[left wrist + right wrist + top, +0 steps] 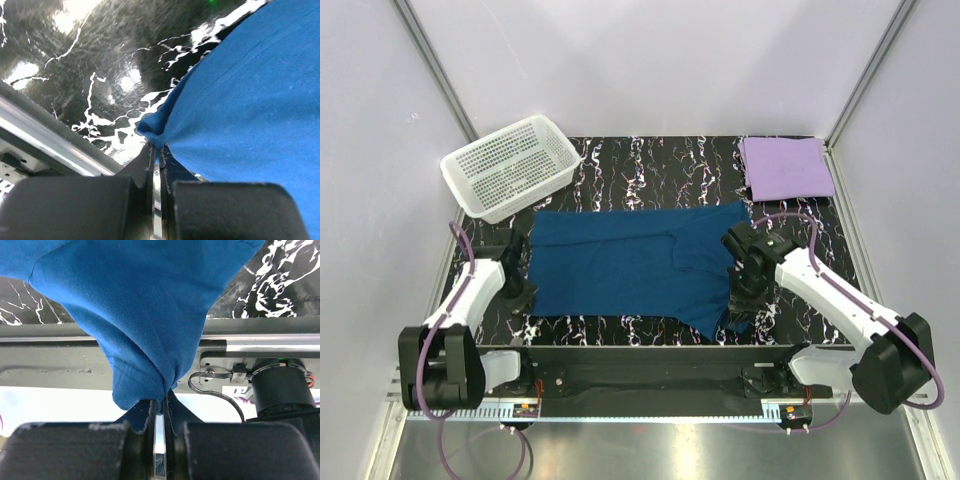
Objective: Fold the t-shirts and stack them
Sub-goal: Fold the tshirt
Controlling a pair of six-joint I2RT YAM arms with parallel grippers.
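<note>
On the tabletop (650,160): we see black marbled stone with white veins, carrying two shirts and a basket.
Blue t-shirt (620,265): we find it spread mostly flat across the middle of the tabletop, between the two arms, its plain side up; no print shows.
Left tool (159,150): we see its jaws pressed close together on the near left corner of the blue t-shirt, the cloth gathered to a small point right at the fingertips, low over the stone.
Right tool (161,402): we see it narrow as well, pinching a bunched fold at the near right edge of the blue t-shirt; in the right wrist view the cloth tents away from the pinch and a stitched hem curls beside the fingers.
Lavender t-shirt (786,166): we see it folded into a neat rectangle at the far right corner, well apart from both tools and just beyond the blue t-shirt's far right corner.
White perforated basket (510,165): we see it at the far left corner, set at an angle, near the blue t-shirt but not touching it.
</note>
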